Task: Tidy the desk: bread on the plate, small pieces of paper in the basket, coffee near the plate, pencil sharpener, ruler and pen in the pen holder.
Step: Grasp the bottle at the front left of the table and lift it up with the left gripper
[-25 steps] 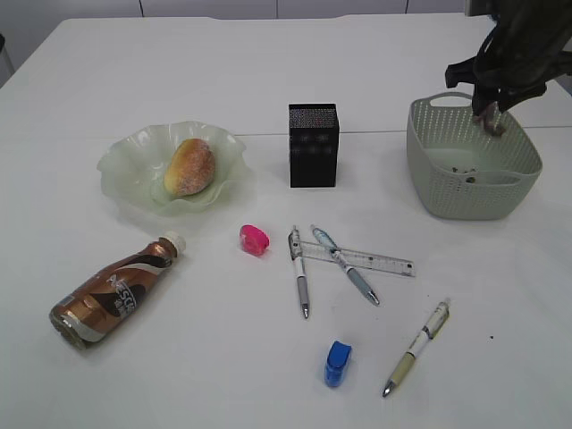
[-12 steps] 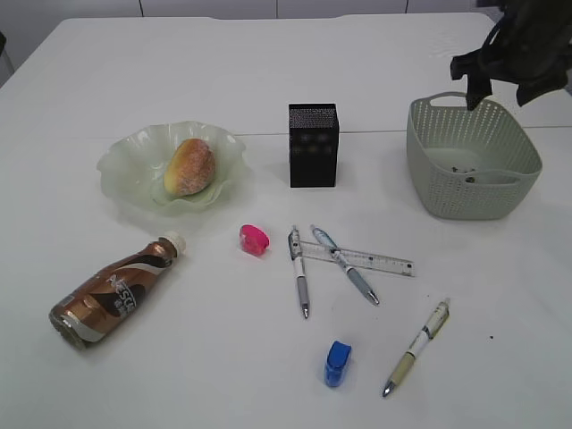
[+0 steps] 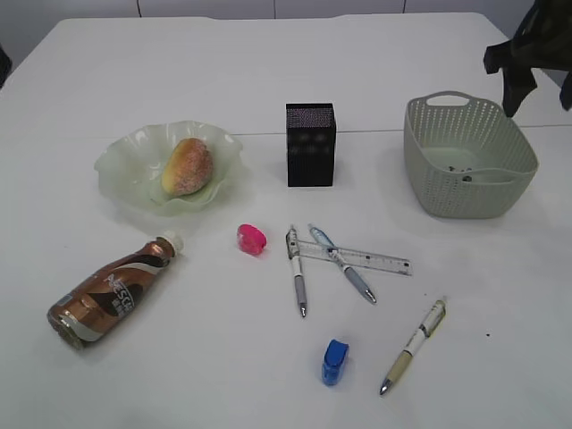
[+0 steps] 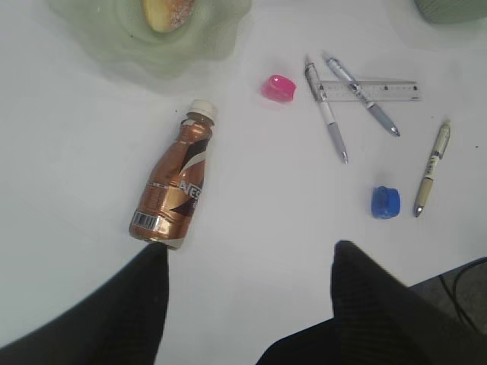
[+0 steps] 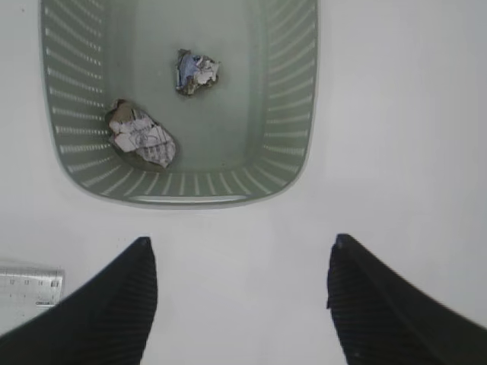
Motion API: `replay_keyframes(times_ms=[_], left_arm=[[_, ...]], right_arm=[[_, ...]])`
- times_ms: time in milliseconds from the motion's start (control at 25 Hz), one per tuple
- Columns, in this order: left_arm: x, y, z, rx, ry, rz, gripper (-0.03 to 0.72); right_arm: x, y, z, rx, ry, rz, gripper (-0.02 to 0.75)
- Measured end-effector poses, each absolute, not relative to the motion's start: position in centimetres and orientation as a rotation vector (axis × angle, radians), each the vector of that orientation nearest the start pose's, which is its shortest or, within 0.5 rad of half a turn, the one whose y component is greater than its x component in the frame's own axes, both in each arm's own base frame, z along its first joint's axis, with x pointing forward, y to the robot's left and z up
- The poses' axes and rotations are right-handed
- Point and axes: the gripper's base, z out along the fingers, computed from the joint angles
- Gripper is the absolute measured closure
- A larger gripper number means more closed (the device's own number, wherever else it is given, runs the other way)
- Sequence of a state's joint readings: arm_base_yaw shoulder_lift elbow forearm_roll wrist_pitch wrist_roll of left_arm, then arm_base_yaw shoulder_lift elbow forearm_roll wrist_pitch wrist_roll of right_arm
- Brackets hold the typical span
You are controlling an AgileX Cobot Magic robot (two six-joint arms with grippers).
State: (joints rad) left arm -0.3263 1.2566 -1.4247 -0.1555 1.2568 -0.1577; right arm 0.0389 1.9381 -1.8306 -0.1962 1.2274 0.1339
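Bread [image 3: 189, 166] lies on the green plate [image 3: 121, 170]. The coffee bottle [image 3: 112, 290] lies on its side at the front left. Pink [image 3: 251, 239] and blue [image 3: 334, 361] pencil sharpeners, a clear ruler [image 3: 366, 259] and three pens [image 3: 296, 271] [image 3: 344, 264] [image 3: 413, 345] are scattered in front of the black pen holder [image 3: 310, 144]. Two crumpled paper pieces [image 5: 141, 134] [image 5: 197, 71] rest inside the basket [image 3: 467, 165]. My right gripper [image 5: 242, 242] hangs open and empty above the basket's near rim [image 5: 183, 199]. My left gripper [image 4: 247, 247] is open and empty, above the table just past the bottle's [image 4: 173, 185] base.
The white table runs wide behind the pen holder. In the left wrist view the table's edge and a cable [image 4: 460, 277] show at the lower right. The ruler's end [image 5: 29, 287] shows at the left edge of the right wrist view.
My right gripper has risen out of the basket and drifted to the right, its jaws now apart. The paper piece it carried stays in the basket. The left arm has moved slightly.
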Motion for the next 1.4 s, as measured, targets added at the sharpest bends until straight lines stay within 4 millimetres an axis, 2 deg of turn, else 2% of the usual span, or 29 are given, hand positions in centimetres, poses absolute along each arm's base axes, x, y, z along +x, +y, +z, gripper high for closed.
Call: replay_keyframes(times_ms=[120,320,480,560,720,960,1120,1400], left_arm=[[23.1,-9.0,40.2,0.226,2.631,-0.343,0.202],[25.6,-9.6,37.7,0.269,2.717,-0.277,0.194],[27.4,-9.9,35.6,0.297,2.778,-0.210,0.179],[28.2,-10.0,34.6,0.333,2.802,-0.171,0.148],[30.0,-10.2,32.1,0.370,2.869,-0.082,0.065],[32.3,-10.8,27.9,0.447,2.973,-0.010,0.057],[33.2,-11.6,25.1,0.533,3.030,0.016,0.062],[34.0,-14.4,21.1,0.730,3.039,0.045,0.069]], right_arm=[[41.4,0.4,30.8,0.040,2.799,-0.169,0.195],[39.3,1.1,32.5,-0.050,2.787,-0.053,0.196],[36.5,1.2,34.6,-0.086,2.754,-0.038,0.196],[34.7,1.3,35.3,-0.111,2.746,-0.010,0.197],[31.1,2.0,35.3,-0.152,2.760,0.123,0.197],[25.7,2.7,35.0,-0.169,2.766,0.255,0.197],[23.2,2.6,35.5,-0.196,2.735,0.255,0.197],[20.9,2.5,37.3,-0.210,2.654,0.244,0.197]])
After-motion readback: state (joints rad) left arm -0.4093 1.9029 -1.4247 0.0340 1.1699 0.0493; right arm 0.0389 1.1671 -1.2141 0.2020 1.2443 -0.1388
